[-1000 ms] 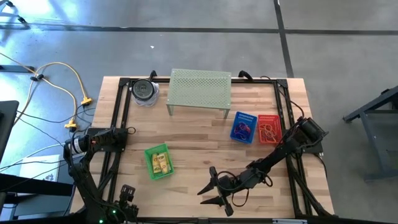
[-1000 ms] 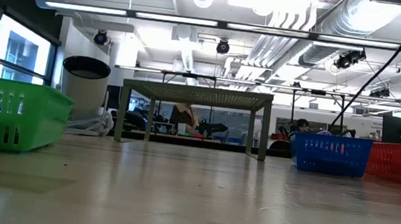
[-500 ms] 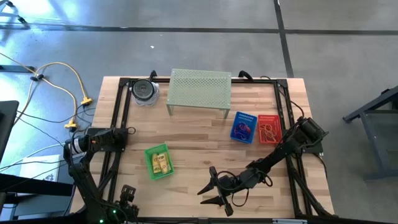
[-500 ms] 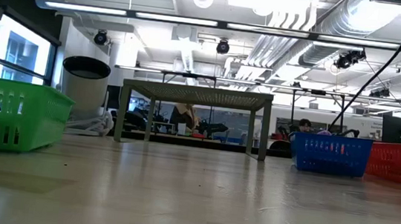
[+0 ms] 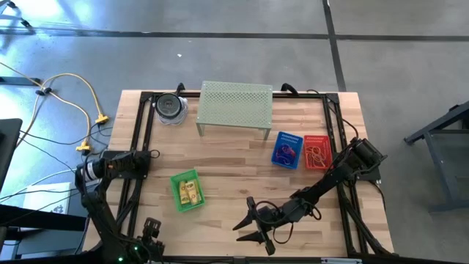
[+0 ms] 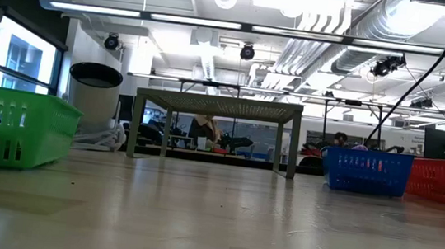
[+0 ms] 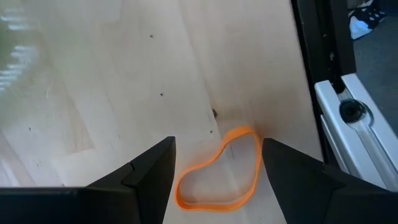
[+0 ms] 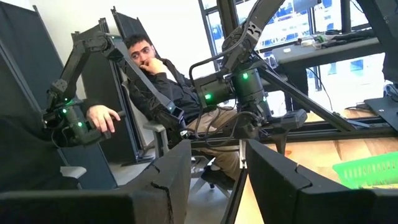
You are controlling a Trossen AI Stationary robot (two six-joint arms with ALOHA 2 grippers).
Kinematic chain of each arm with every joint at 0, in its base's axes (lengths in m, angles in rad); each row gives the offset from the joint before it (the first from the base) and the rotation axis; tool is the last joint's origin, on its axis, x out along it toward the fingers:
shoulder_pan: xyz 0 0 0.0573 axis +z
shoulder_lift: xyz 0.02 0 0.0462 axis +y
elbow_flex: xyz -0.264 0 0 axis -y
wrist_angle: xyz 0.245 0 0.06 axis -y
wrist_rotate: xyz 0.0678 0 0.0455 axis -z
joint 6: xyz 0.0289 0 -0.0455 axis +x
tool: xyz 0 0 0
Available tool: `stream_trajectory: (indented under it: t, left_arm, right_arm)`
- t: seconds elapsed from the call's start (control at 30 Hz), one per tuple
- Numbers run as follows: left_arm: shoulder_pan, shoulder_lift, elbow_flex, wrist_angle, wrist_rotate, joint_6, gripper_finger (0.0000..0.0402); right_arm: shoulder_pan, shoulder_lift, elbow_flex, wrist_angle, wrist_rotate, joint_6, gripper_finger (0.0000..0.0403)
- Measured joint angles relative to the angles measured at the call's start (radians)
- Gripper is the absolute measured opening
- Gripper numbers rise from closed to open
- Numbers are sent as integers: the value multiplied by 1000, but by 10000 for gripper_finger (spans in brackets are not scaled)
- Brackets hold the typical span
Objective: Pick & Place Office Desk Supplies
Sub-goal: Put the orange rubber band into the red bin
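Down at the near left edge of the wooden surface [image 5: 227, 158], an orange loop [image 7: 219, 170] lies flat on the wood, thin and bent into a lopsided bean shape, just beside the black frame rail [image 7: 317, 43]; the left pincer [image 7: 214, 171] hangs right over it with its two dark fingers [image 7: 146, 174] spread apart on either side of the loop and nothing between them, released. From above, that pincer [image 5: 150, 229] sits at the surface's near left corner. The green basket [image 5: 187, 191] stands on the left half of the surface and holds a few small yellow rectangular packets [image 5: 190, 192], lying close together. On the right half, the blue basket [image 5: 288, 149] and the red basket [image 5: 316, 152] stand side by side, just touching or nearly so; the blue one holds a tangle of thin purple and red loops [image 5: 287, 150], the red one a tangle of orange loops [image 5: 317, 154]. Behind them the pale-green perforated shelf [image 5: 235, 105] stands on four legs at the far side, with a round dark container [image 5: 170, 107] to its left. The right pincer [image 5: 253, 226] is held high over the near middle of the surface, fingers [image 8: 168, 180] parted and empty, pointing toward the left edge, where a seated person [image 8: 168, 93] shows beyond the surface.
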Motion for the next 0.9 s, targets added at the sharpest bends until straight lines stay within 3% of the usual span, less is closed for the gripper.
stream_trajectory:
  t: [0.9]
  left_arm:
    - [2, 1, -14, 21, -7, -15, 234]
  right_arm:
    - [0, 0, 0, 0, 0, 7, 142]
